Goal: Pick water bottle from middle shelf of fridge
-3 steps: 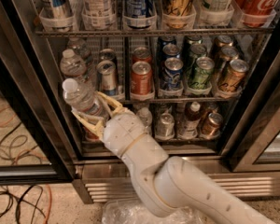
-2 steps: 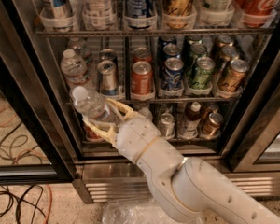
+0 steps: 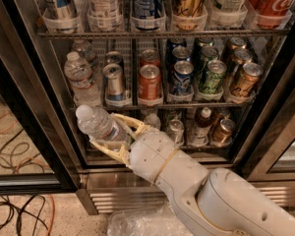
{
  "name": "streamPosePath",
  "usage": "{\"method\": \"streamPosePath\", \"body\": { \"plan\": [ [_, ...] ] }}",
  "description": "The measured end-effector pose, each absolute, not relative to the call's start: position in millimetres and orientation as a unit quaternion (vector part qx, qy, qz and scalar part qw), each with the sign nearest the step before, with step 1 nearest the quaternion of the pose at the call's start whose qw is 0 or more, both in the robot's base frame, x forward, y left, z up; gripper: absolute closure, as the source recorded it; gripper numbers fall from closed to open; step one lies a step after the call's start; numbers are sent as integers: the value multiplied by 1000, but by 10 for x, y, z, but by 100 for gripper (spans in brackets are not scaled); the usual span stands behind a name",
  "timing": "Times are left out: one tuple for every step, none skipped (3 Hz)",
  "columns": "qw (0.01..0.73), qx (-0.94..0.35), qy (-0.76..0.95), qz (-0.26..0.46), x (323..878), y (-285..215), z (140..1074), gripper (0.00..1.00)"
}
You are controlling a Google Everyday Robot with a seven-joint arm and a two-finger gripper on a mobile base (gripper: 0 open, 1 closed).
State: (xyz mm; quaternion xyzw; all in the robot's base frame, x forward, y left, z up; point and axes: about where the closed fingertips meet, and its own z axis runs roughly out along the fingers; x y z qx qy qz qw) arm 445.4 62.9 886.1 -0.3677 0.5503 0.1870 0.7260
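My gripper (image 3: pixel 108 136) is shut on a clear ribbed water bottle (image 3: pixel 96 123) with a white cap. It holds the bottle tilted, cap to the upper left, in front of the fridge (image 3: pixel 54 97) and below the middle shelf (image 3: pixel 187 103). My cream fingers (image 3: pixel 128 122) wrap over and under the bottle. Another water bottle (image 3: pixel 81 78) stands at the left end of the middle shelf, with a third one behind it. Short cans fill the other lanes of that shelf.
The top rack (image 3: pixel 152 32) holds tall cans in clear cups. The lowest rack holds small cans and a brown-liquid bottle (image 3: pixel 201 124). Dark door frames stand at left (image 3: pixel 24 122) and right (image 3: pixel 280 132). Cables (image 3: pixel 14 210) lie on the floor at left. Clear plastic wrap (image 3: pixel 137 222) lies below my arm.
My gripper has carried the bottle to the right, out from the middle shelf level. The bottle now tilts more and sits in front of the lowest rack.
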Motion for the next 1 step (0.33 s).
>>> {"method": "streamPosePath", "body": {
  "plan": [
    [726, -368, 550, 187, 4454, 629, 8861, 100]
  ]
}}
